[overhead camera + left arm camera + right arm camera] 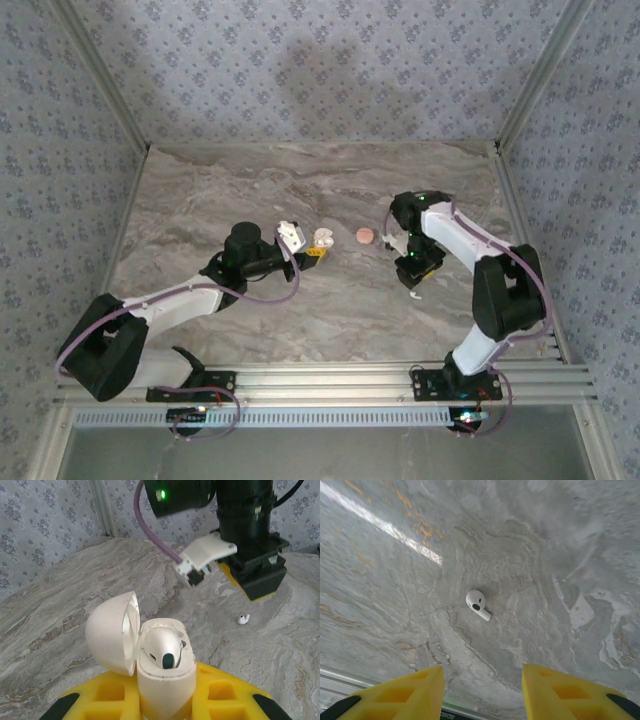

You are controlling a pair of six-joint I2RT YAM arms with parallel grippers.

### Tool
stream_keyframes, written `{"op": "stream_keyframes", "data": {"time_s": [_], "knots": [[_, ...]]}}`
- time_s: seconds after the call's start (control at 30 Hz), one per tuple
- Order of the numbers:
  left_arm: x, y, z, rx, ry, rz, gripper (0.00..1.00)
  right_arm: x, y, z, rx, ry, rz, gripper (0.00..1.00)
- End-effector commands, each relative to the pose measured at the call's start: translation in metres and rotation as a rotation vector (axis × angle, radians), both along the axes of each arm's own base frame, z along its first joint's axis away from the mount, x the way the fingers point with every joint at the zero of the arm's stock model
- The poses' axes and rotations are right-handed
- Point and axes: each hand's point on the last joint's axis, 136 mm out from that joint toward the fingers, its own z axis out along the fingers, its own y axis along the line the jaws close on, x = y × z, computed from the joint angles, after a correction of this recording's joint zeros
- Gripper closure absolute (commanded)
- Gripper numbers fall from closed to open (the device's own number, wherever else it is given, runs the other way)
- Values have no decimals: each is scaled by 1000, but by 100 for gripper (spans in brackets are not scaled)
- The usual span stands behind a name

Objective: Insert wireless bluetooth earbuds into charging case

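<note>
Here right hand (482,680) hovers, fingers (405,695) parted, apparently just above earbud (478,604)

I work in a lab test booth: marble-look tabletop (300,190), flowered wallpaper panels (320,70) on 3 sides, metal corner posts (105,80), a metal rail (330,378) at my base.

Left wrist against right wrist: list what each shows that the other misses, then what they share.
Left wrist, not right wrist: the open case clamped in the left gripper, a seated earbud inside it, and wallpapered walls.
Right wrist, not left wrist: a metal rail, and the right gripper with jaws plainly apart and empty.
Both: the marble table, the loose earbud lying on it (apparently the same one), and the right gripper above it.
</note>
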Motion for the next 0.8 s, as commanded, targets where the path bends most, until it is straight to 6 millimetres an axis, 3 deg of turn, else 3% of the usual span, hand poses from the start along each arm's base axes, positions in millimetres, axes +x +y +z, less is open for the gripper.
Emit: {"op": "stream_keyframes", "data": {"time_s": [0.0, 0.17, 0.77], "knots": [[-1, 2, 11, -13, -42, 0, 83, -13, -9, -13, -31, 84, 63, 54], [1, 2, 10, -15, -38, 10, 83, -8, 0, -24, 9, 77, 68, 54], [3, 3, 8, -10, -28, 23, 83, 1, -2, -58, -27, 82, 59, 59]]}}
